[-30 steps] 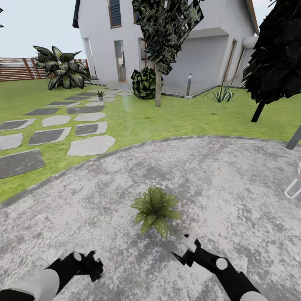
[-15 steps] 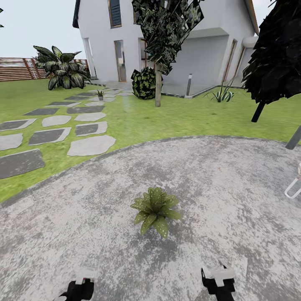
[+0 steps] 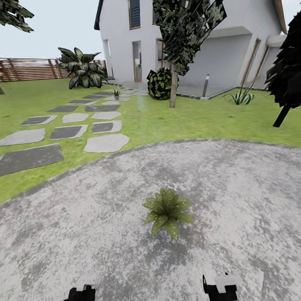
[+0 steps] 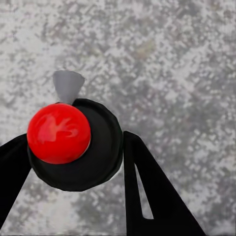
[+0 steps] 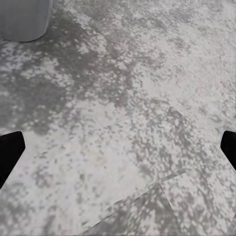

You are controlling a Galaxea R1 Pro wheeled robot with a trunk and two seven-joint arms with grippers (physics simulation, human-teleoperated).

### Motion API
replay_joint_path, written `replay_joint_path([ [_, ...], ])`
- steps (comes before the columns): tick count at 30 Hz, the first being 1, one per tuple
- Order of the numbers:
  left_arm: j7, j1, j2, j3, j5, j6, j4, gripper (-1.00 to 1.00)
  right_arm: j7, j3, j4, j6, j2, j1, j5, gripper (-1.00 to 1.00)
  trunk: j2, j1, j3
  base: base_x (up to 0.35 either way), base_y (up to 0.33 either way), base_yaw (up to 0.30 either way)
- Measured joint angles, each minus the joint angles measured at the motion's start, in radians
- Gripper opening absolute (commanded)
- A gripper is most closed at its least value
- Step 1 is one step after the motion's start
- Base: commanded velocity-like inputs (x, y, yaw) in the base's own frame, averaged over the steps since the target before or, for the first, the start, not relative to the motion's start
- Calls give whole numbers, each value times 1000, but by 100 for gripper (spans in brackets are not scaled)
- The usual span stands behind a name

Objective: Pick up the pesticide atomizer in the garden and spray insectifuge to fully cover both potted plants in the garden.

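A potted plant (image 3: 167, 211), a low rosette of pointed green leaves dotted with whitish insectifuge specks, stands on the grey paved circle (image 3: 234, 184) just ahead of me. In the left wrist view my left gripper (image 4: 73, 152) is shut on the pesticide atomizer (image 4: 101, 164), seen end-on as a dark round body with a red tip (image 4: 59, 132) and a grey nozzle. Its black fingers (image 4: 147, 191) flank the bottle. My right gripper (image 5: 118, 147) is open over bare paving. Both grippers sit at the head view's lower edge, left gripper (image 3: 83, 292) and right gripper (image 3: 220, 287).
Stepping stones (image 3: 67, 131) cross the lawn at left toward a white house (image 3: 188, 46). A small potted plant (image 3: 116, 94) stands far off on them. A tree trunk (image 3: 173, 90), a round shrub (image 3: 161, 83), a big palm (image 3: 83, 73) and a wooden fence (image 3: 29, 69) lie beyond.
Both arms pulled back to the lower edge of the head view. The camera has turned left, so the whole scene shifted right and the white object at the right edge left the picture.
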Motion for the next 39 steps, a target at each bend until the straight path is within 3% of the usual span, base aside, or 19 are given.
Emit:
replay_joint_path([
  [8, 1, 7, 0, 1, 2, -32, 0, -100, 0, 0, 0, 0, 0, 1, 0, 100, 0, 0, 7, 0, 0, 230],
  [16, 2, 7, 0, 1, 0, -33, -1, -100, 0, 0, 1, 0, 0, 2, 0, 100, 0, 0, 15, -13, 144, 219],
  [39, 2, 7, 0, 1, 0, -34, -1, -100, 2, 0, 1, 0, 0, 2, 0, 100, 0, 0, 39, 0, 4, 218],
])
